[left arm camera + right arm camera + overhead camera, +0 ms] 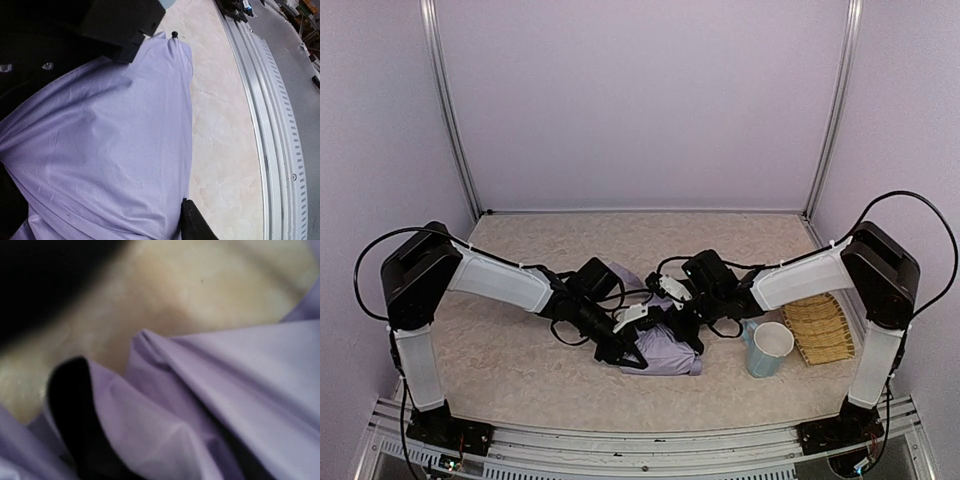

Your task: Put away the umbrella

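The umbrella [668, 350] lies crumpled at the table's middle, with pale lavender fabric outside and black lining showing. Both arms reach into it. My left gripper [626, 352] is on its left side. In the left wrist view the fabric [100, 150] fills much of the frame and one black fingertip [192, 225] presses at its edge; the other finger is hidden under the cloth. A black rib tip [174, 34] sticks out at the top. My right gripper [682, 322] is buried in the umbrella's upper right. Its wrist view shows only blurred folds [225, 380], black lining [75, 410] and table top, with no fingers.
A pale blue cup [769, 348] stands just right of the umbrella, close to the right arm. A woven bamboo mat [820, 328] lies at the right edge. The metal rail [272, 130] runs along the near table edge. Lilac walls close the back and sides.
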Controlling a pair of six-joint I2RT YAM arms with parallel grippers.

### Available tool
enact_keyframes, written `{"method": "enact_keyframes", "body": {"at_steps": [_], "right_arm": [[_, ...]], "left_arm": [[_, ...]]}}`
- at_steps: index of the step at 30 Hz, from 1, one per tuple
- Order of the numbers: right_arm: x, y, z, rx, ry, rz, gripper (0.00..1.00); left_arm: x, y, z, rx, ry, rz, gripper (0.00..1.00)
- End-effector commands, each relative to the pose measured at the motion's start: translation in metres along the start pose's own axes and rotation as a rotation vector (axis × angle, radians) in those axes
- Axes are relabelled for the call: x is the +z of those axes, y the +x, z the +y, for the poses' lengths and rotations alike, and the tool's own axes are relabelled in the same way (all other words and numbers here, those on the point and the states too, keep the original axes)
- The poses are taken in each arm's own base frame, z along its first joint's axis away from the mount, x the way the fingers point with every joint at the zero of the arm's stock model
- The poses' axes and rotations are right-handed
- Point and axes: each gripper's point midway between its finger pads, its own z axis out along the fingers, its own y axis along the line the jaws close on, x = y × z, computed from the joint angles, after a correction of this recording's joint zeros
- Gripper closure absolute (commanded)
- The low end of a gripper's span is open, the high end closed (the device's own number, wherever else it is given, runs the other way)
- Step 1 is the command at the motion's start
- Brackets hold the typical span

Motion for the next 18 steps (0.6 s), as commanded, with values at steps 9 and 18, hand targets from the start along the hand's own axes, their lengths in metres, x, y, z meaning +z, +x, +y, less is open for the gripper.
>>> {"method": "enact_keyframes", "body": {"at_steps": [9, 18], "right_arm": [[0.043, 0.091, -0.002, 0.067, -0.026, 0.237, 1.00], [0.041, 0.082, 0.007, 0.013, -0.079, 0.208, 1.00]], "left_arm": [[-0.063, -0.024, -0.014, 0.328, -0.513, -0.094, 0.42], [-0.063, -0.016, -0.039, 0.619, -0.496, -0.067, 0.25]]}}
